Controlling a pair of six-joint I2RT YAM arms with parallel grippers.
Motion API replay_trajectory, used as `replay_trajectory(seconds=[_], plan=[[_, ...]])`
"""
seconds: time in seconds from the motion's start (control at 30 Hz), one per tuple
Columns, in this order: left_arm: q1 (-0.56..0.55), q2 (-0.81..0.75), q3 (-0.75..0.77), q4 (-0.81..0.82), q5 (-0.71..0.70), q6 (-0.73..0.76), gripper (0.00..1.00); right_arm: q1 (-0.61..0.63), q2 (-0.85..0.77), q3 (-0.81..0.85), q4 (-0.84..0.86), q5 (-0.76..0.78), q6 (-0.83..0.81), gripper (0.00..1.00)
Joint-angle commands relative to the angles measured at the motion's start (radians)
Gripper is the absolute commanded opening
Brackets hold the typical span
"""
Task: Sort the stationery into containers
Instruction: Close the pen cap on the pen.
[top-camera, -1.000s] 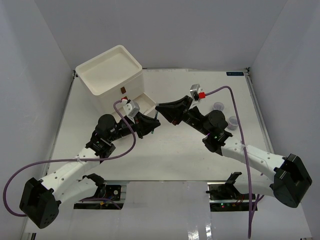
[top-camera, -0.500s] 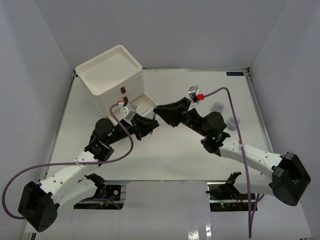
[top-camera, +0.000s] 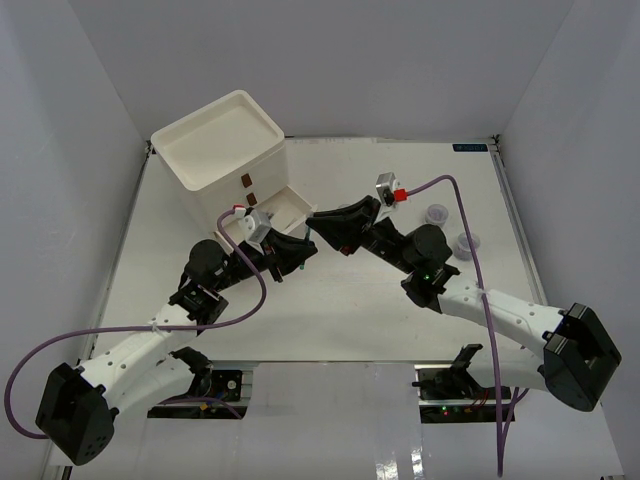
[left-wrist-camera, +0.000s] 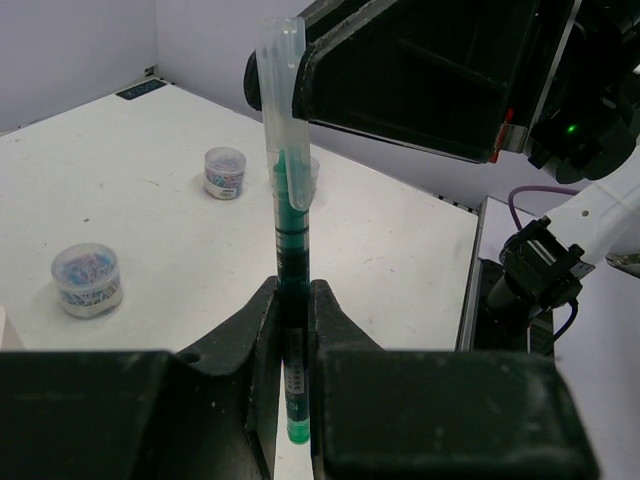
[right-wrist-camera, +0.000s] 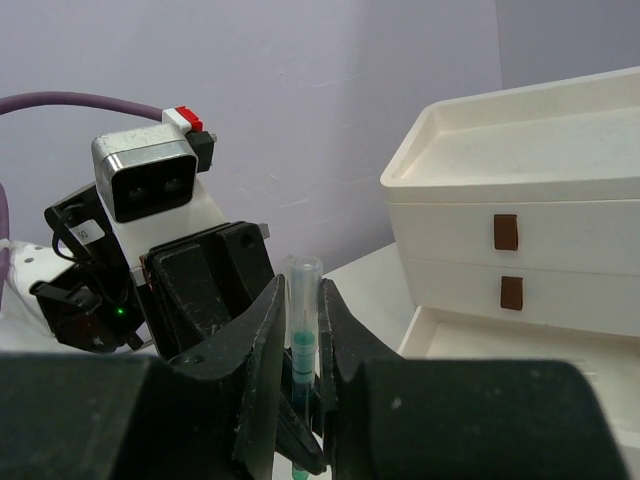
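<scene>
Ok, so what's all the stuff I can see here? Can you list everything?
drawer unit: one, white with brown handles, far left of the table, bottom drawer pulled out
pen: one, green ink and clear cap, held in the air in front of the drawers
jars: three, clear with bluish bits inside, on the table's right side, one half hidden behind the pen
table: one, white
cables: two, purple, one running to each wrist
left fingers: black, shut on the pen's bare end
right fingers: black, shut on its capped end
</scene>
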Motion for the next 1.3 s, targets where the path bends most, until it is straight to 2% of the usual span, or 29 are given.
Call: replay_trajectory(seconds=[0.0, 0.37, 0.7, 1.03, 1.17, 1.27], plan=[[0.005, -0.032, 0.001, 0.083, 0.003, 0.002, 0.13, 0.003, 0.024, 0.002, -0.03, 0.005, -0.014, 0.16], [0.005, -0.039, 0.004, 0.07, -0.02, 0.019, 0.13, 0.01, 0.035, 0.014, -0.127, 0.014, -0.06, 0.18], [0.005, -0.048, 0.011, 0.044, -0.037, 0.045, 0.13, 0.009, 0.036, 0.083, -0.375, -0.006, -0.143, 0.19], [0.005, -0.111, -0.005, 0.039, -0.112, 0.077, 0.12, 0.009, 0.036, 0.052, -0.363, -0.055, -0.14, 0.19], [0.005, -0.11, -0.007, 0.05, -0.086, 0.076, 0.11, 0.01, 0.038, 0.034, -0.349, -0.095, -0.14, 0.19], [0.005, -0.079, 0.013, 0.03, -0.031, 0.079, 0.11, 0.01, 0.049, 0.058, -0.41, -0.104, -0.171, 0.19]])
